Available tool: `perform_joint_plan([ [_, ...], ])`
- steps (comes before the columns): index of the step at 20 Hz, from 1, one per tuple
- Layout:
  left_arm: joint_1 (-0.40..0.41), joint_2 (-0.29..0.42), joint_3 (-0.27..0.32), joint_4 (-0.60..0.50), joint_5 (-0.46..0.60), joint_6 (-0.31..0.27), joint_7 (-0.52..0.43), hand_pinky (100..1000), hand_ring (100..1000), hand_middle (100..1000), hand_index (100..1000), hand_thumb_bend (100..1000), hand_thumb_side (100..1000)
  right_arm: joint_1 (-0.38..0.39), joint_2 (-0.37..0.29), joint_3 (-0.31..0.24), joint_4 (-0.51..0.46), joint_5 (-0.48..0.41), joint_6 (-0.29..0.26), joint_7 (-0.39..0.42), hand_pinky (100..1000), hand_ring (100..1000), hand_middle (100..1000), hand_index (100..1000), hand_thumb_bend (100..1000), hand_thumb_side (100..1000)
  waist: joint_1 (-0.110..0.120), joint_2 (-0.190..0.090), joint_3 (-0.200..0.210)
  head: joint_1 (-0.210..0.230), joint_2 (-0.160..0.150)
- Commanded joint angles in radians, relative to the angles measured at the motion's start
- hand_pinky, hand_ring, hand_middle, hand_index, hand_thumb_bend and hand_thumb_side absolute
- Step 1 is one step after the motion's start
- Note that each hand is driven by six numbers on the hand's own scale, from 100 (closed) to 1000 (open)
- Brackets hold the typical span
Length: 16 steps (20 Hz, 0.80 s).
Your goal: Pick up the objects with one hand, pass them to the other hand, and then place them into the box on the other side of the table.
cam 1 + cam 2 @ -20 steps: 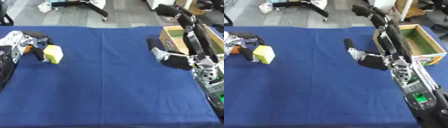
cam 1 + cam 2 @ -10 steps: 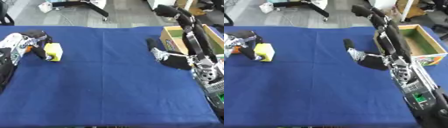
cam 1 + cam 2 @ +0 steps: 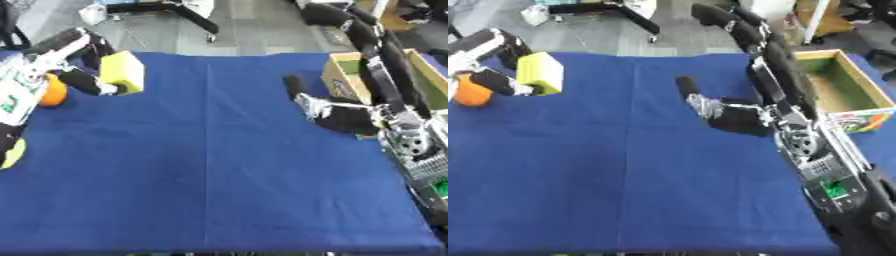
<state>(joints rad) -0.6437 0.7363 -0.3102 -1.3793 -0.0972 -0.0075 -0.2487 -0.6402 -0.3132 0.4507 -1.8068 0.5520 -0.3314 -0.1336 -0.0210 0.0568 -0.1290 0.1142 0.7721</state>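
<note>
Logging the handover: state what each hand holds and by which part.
The left hand has its fingers curled on the yellow block, gripping its left side and lower edge. The right hand is open over the blue cloth and holds nothing.

Even, diffuse overhead light covers the blue cloth of the table (image 3: 219, 165), which shows no hard shadows and no glare; a faint centre crease reads as a slightly paler line. Soft, narrow shadows lie beneath the right hand (image 3: 710, 111) and its forearm. Both views are soft throughout, with blurred contours. The left hand (image 3: 87, 80) and the yellow block (image 3: 122, 71) it holds near the table's far left corner appear smeared. The orange ball (image 3: 472, 94) is blurred at its outline. The floor beyond the table's far edge is brighter, pale grey and out of focus.
</note>
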Motion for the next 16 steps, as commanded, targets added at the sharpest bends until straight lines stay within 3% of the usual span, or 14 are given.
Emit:
perform_joint_plan([
  [1,0.002,0.054,-0.075,-0.173,0.274,0.072,0.045,506,473,461,543,676,218,-0.050,0.020,0.018,-0.022,0.010,-0.016,0.033,801,773,785,900,306,246,-0.003,-0.015,0.000,0.004,-0.002],
  [7,-0.003,0.062,-0.179,-0.395,0.570,0.218,0.122,511,488,475,558,745,232,-0.093,0.032,0.048,-0.044,-0.001,-0.037,0.078,799,769,784,897,323,243,-0.002,-0.016,0.000,0.007,-0.002],
  [11,-0.023,0.061,-0.204,-0.491,0.655,0.282,0.163,513,492,480,563,772,249,-0.116,0.049,0.064,-0.038,0.000,-0.044,0.111,797,769,787,897,342,242,-0.001,-0.017,0.003,0.006,-0.002],
  [16,-0.031,0.050,-0.209,-0.534,0.725,0.301,0.211,513,491,478,560,793,269,-0.128,0.064,0.073,-0.023,0.026,-0.059,0.133,797,770,792,901,373,238,-0.001,-0.016,0.007,0.002,-0.002],
])
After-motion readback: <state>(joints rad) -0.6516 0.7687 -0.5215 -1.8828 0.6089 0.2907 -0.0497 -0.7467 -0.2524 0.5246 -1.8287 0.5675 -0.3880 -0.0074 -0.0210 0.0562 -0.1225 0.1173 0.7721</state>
